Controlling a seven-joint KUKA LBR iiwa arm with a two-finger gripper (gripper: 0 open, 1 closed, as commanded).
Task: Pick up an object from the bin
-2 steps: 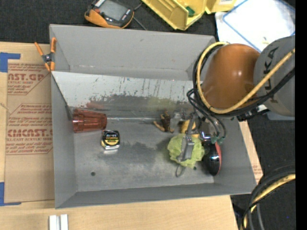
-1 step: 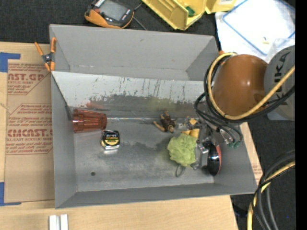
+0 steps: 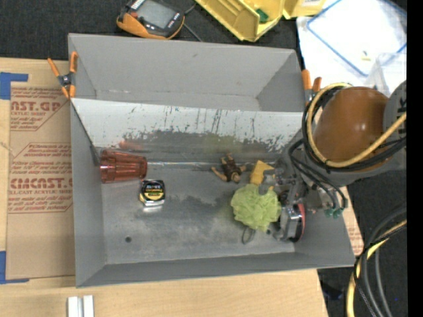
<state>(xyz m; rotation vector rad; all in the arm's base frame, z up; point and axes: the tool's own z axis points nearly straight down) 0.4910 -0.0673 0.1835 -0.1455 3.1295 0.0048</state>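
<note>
Hand point(image 3: 288, 209) sits low in the bin point(image 3: 198, 78), at 4 o'clock on the floor. Open or closed: cannot tell. Nearest thing is a crumpled, soft-looking green lump point(image 3: 254, 207) just beside the hand at its 9 o'clock, likely cloth or sponge. A small yellow block point(image 3: 262, 171) lies at 12 o'clock from the green lump.

Judgement: the green lump is light, compressible and not fragile. Pinch deep across its bulk, because loose edges may slip out.
</note>
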